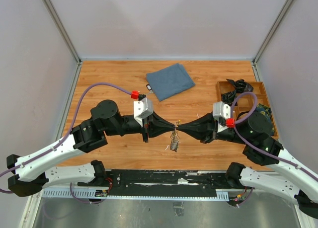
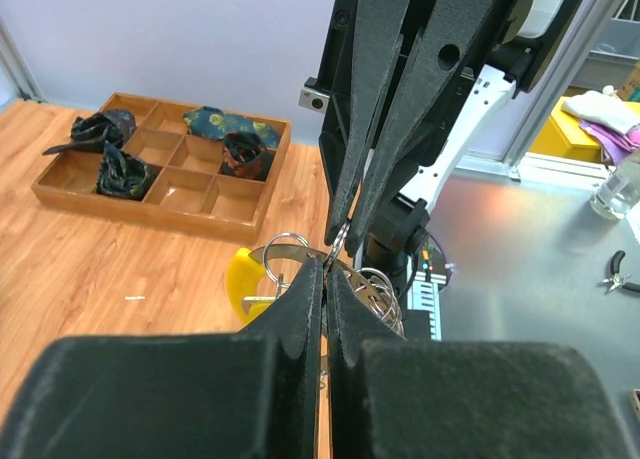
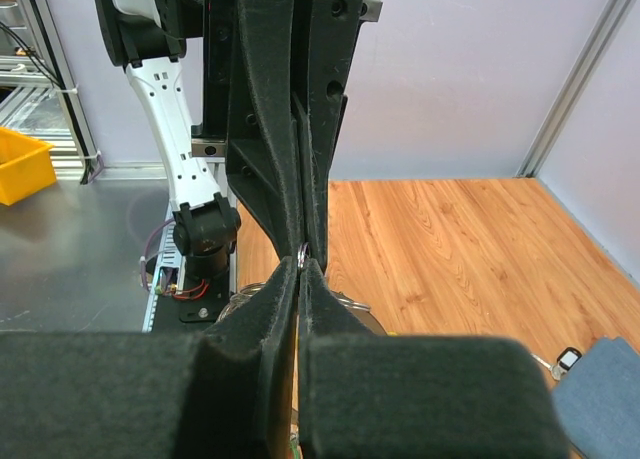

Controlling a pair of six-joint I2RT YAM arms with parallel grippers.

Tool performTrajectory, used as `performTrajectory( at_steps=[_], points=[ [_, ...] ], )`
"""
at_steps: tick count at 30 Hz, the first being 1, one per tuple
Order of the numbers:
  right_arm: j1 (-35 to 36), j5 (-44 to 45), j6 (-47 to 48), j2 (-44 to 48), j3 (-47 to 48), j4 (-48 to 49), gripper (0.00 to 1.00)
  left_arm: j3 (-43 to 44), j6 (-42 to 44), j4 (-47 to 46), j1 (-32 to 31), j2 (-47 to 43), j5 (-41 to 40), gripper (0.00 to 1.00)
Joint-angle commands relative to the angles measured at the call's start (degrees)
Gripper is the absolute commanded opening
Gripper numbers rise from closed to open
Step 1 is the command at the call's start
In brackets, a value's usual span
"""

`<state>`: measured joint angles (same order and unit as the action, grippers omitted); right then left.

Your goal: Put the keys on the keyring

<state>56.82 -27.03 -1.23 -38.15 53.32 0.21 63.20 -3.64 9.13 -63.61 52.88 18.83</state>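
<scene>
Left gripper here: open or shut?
Shut. In the left wrist view the left gripper has its fingers pressed together with no gap, nipping thin metal of the keyring at the tips.

Blue cloth point(image 1: 170, 81); wood tray point(image 2: 140, 211) w/ rags point(image 2: 118, 169).

From my three feeds I can read no text, label, brand, number or sign anywhere. Any print there is comes through too small or blurred for me to make out.
</scene>
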Motion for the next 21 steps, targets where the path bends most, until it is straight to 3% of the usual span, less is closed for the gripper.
performTrajectory(
  at_steps=[1,4,11,21],
  points=[
    [-0.65,-0.58,0.42,0.56,-0.06,1.87,0.01,1.5,0.05,-0.31,-0.71,0.05,-0.25,0.01],
    [-0.65,0.5,2.08,0.94,0.77,-0.78,0.05,3.95,1.32,4.81,-0.65,1.2,-1.71,0.01],
    [-0.64,4.66,8.77,1.45,3.13,-10.63,0.29,11.23,5.09,18.83,-0.64,3.92,-6.65,0.01],
    [-0.66,8.62,13.58,-3.97,7.15,-20.88,0.34,22.75,9.67,38.04,-0.72,13.36,-16.12,0.0]
  ],
)
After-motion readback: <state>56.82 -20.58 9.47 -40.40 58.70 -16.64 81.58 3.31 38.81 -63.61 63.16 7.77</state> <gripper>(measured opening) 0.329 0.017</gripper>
